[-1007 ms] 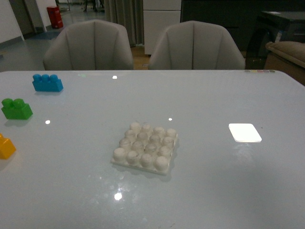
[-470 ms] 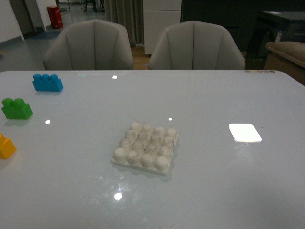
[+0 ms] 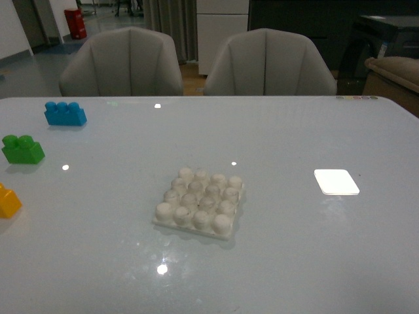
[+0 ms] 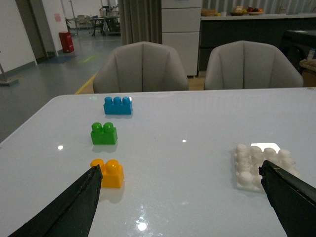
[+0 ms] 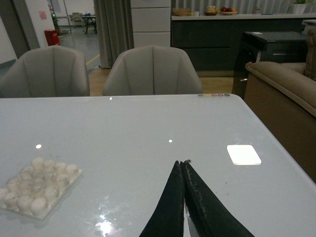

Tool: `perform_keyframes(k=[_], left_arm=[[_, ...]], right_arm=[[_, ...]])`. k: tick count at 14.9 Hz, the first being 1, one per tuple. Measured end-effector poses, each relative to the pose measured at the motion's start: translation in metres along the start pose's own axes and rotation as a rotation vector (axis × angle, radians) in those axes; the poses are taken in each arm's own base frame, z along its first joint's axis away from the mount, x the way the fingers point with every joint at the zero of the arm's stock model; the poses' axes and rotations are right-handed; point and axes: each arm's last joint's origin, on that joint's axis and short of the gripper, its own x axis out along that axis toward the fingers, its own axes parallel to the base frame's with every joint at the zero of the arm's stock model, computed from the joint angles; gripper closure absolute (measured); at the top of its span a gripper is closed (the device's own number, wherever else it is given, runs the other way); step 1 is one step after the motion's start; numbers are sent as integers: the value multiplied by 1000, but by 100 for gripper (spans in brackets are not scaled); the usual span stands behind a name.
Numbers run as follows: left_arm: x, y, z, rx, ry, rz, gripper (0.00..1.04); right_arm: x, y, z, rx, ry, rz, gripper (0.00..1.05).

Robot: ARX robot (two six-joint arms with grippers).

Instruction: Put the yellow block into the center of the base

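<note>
Yellow block [image 4: 109, 173] sits by the left edge of the table [image 3: 294, 131] — likely light, rigid, slick; pinch its flat sides. Your left gripper [image 4: 180, 169] gapes wide, empty — right gripper [image 5: 182, 166] closed on nothing.

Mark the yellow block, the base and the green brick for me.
yellow block [image 4: 112, 177], left wrist view, on its front face below the studs
base [image 3: 200, 203], front view, on the middle studs
green brick [image 3: 25, 154], front view, on its front face

A dining corner within a larger hall is suggested; padded chairs [image 3: 121, 62] are set at a glossy table [image 3: 294, 131]; a counter [image 5: 217, 18] with bowls [image 5: 180, 11], a sofa [image 5: 284, 86] and bare floor [image 4: 44, 79] are seen behind.
</note>
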Motion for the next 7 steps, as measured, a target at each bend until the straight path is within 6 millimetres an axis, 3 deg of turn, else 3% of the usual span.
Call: perform_keyframes(k=[7], left_arm=[[0, 0, 0, 0, 0, 0, 7]], right_arm=[[-14, 0, -11, -1, -18, 0, 103]])
